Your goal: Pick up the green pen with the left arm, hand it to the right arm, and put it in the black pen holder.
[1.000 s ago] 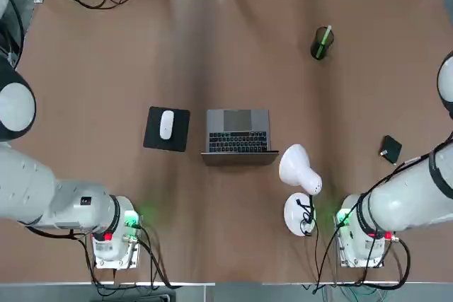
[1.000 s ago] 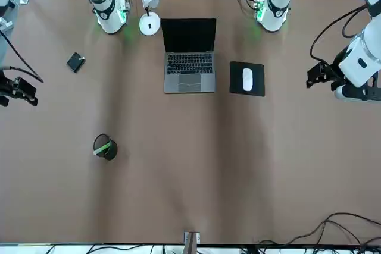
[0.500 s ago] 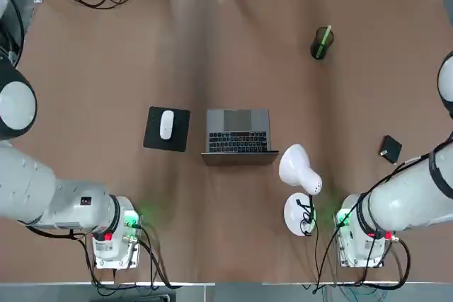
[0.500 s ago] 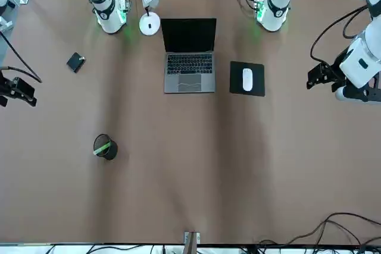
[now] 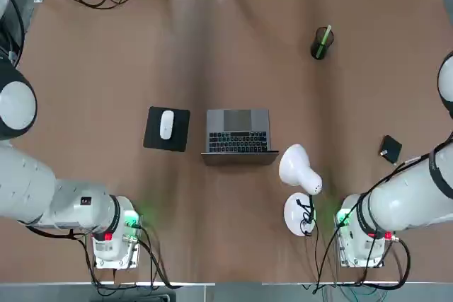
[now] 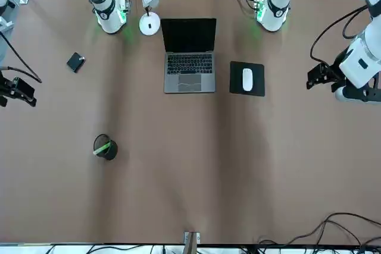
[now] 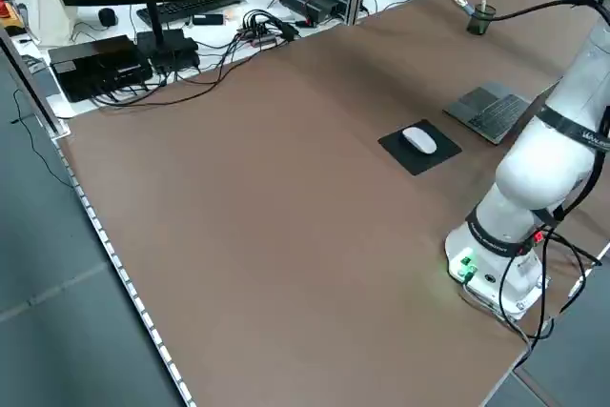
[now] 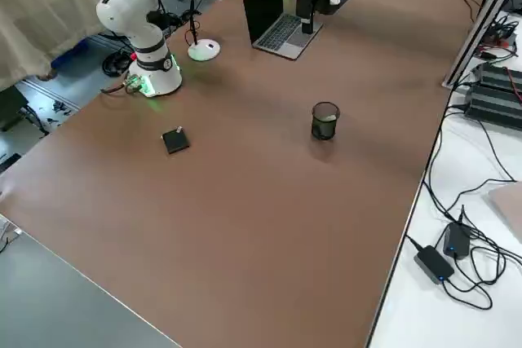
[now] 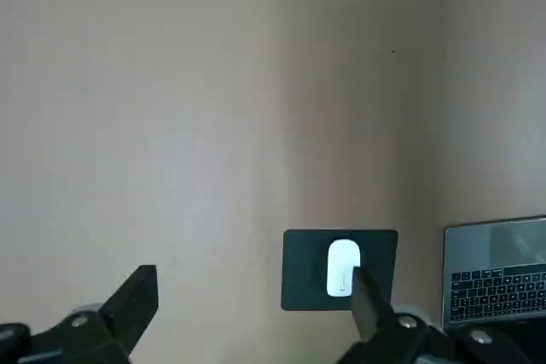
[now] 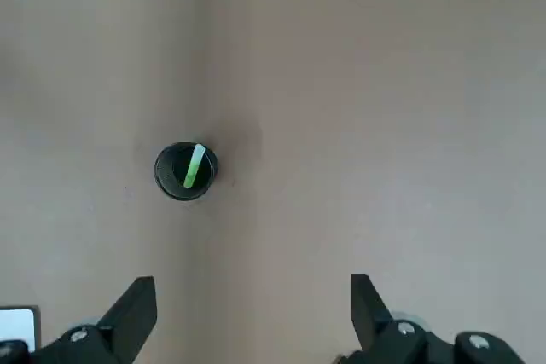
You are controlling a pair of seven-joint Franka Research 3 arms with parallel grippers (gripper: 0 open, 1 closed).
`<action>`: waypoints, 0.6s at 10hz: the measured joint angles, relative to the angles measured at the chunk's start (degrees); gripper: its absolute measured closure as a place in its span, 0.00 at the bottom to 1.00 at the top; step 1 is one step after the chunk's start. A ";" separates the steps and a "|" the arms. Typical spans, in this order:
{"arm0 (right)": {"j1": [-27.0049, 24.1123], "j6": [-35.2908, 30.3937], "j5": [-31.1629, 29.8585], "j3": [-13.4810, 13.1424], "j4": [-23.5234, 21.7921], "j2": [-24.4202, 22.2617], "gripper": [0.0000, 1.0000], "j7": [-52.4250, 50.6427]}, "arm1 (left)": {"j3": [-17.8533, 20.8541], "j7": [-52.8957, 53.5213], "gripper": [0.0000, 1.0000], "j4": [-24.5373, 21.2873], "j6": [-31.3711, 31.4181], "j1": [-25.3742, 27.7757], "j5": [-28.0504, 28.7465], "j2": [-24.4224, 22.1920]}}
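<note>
The green pen stands tilted inside the black pen holder at the far right of the table. The right wrist view looks down on the pen in the holder from high above. My right gripper hangs open and empty, well back from the holder, and shows at the table's side as right gripper. My left gripper is open and empty too, raised on the other side of the table as left gripper, with the mouse below it.
A laptop sits mid-table with a white mouse on a black mouse pad to its left. A white desk lamp stands near the right arm's base. A small black box lies at the right. Cables run along the far edge.
</note>
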 joint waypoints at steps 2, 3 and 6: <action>-0.03 0.02 0.00 -0.04 0.00 0.00 0.00 0.02 | 0.00 0.00 0.00 0.00 0.00 0.00 0.00 0.02; -0.17 0.12 0.00 -0.12 0.01 0.00 0.00 0.05 | 0.00 0.00 0.00 0.00 0.00 0.00 0.00 0.03; -0.69 1.07 0.00 -0.09 0.03 0.00 0.00 0.05 | 0.00 0.00 0.00 0.00 0.00 0.00 0.00 0.04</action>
